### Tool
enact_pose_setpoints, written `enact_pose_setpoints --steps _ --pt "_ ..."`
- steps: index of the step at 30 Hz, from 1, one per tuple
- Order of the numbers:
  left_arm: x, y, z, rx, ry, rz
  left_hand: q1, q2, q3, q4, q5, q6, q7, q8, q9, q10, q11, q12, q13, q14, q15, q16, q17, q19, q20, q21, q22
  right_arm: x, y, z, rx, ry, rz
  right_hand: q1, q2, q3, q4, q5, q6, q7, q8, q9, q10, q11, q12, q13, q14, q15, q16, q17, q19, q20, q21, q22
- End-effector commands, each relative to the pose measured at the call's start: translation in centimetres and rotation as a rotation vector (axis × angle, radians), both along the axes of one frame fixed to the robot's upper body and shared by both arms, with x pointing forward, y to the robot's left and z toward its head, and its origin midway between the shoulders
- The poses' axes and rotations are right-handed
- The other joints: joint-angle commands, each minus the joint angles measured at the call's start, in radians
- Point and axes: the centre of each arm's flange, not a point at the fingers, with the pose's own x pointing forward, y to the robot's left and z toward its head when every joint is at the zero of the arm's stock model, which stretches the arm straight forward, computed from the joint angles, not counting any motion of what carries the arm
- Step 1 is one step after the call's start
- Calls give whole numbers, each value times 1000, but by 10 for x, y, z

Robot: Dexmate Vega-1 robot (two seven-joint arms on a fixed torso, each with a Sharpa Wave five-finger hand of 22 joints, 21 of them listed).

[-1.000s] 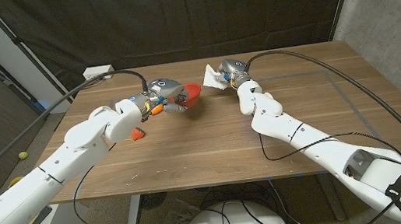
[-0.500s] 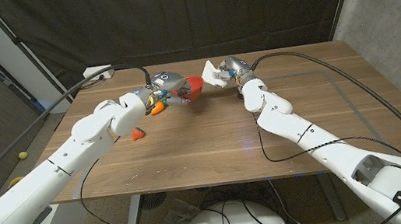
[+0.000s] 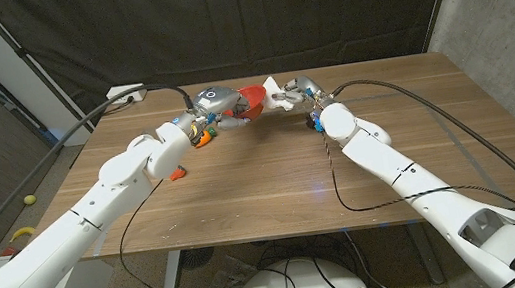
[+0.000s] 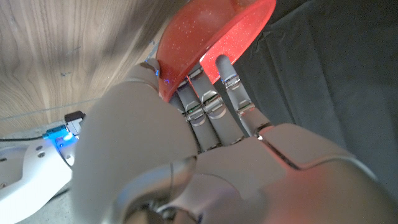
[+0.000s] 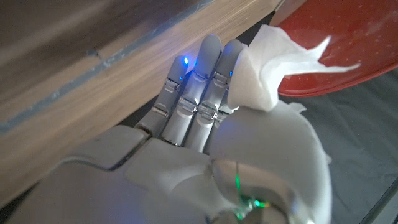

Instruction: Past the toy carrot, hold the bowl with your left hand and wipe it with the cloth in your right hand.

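Red plastic bowl (image 3: 251, 100): held above the far middle of the wooden surface (image 3: 273, 182), tilted so that its opening faces up and toward the left hand. The left robot hand (image 3: 213, 109) grips it. In the left wrist view, the fingers (image 4: 214, 102) reach up behind the bowl's outer wall (image 4: 211, 37), and the thumb side bears against the near face of that wall. The bowl therefore sits clamped in the grasp.

White cloth (image 3: 278, 97): bunched in the right robot hand (image 3: 301, 90), which is closed around it. In the right wrist view, the cloth (image 5: 264, 74) is wadded between the thumb side and the fingers (image 5: 202, 93). A loose corner lies against the outer face of the bowl (image 5: 348, 31). In the head view, cloth and bowl rim meet, with the two robot hands close on either side of the bowl.

Orange toy carrot (image 3: 200, 139): located just beside the left wrist, on the near side of the bowl. It appears to rest on the surface, but the forearm covers part of it, so contact cannot be confirmed. A second small orange-red object (image 3: 177, 172) lies on the surface under the left forearm, nearer the robot.

Black cables (image 3: 403, 103) trail from both wrists across the surface. A white power strip (image 3: 126, 94) sits at the far left corner.
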Motion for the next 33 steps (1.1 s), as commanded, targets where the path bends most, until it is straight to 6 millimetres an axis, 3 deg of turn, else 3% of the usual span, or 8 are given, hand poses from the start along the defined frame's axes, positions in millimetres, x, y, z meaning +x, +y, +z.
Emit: enact_pose_setpoints --steps 1,7,18,33 --pt "-1 2 -9 -85 3 -51 20 8 3 8 10 54 42 2 4 7 -5 -4 3 13 -1 -2 6 -2 -59 1 3 14 -22 -18 306 117 281 18 2 8 -4 -2 41 -21 0 9 12 1 9 9 10 -53 12 16 7 -28 16 3" --pt "1 1 -13 -102 68 -63 24 7 3 12 12 57 47 1 4 8 -5 -6 6 15 -1 -5 10 -1 -58 3 4 18 -27 -25 390 146 363 22 4 8 -2 -3 40 -19 -1 15 8 -2 9 17 8 -52 19 31 -2 -33 25 3" --pt "-5 -4 -16 -73 97 -45 34 9 4 14 12 57 51 -1 4 10 -5 -12 3 21 0 -6 16 0 -53 9 6 15 -36 -31 452 109 346 19 10 3 9 -8 33 -31 -6 29 -7 -1 3 30 -18 -52 27 68 -27 -57 48 2" --pt "2 -1 -5 -293 16 -76 42 8 3 21 9 56 57 -4 5 14 -4 -17 4 22 0 -11 22 0 -51 15 6 1 -15 -39 456 102 452 35 4 -3 3 -11 46 -23 -19 21 10 -2 0 31 -14 -52 36 88 -22 -56 87 -2"
